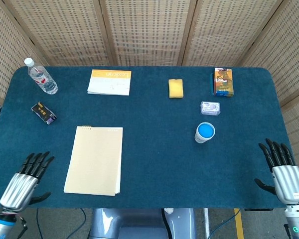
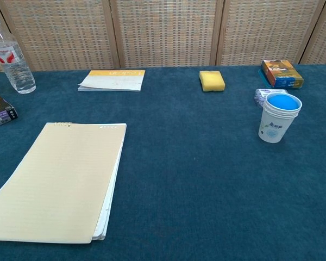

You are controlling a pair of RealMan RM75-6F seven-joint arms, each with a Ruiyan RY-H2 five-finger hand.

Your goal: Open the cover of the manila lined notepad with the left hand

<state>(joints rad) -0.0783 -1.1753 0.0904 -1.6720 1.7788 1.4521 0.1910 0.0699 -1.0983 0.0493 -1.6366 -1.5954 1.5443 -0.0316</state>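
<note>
The manila lined notepad (image 1: 94,160) lies flat and closed on the blue table, front left of centre; the chest view shows the notepad (image 2: 60,179) with its binding at the far edge. My left hand (image 1: 25,181) hovers at the table's front left edge, fingers spread, holding nothing, a short way left of the pad. My right hand (image 1: 283,169) stays at the front right edge, fingers spread and empty. Neither hand shows in the chest view.
At the back stand a water bottle (image 1: 41,76), a yellow-topped booklet (image 1: 109,82), a yellow sponge (image 1: 176,88) and a colourful box (image 1: 223,81). A small dark box (image 1: 43,113) lies left. A blue-filled paper cup (image 1: 205,132) and a small clear packet (image 1: 210,107) sit right.
</note>
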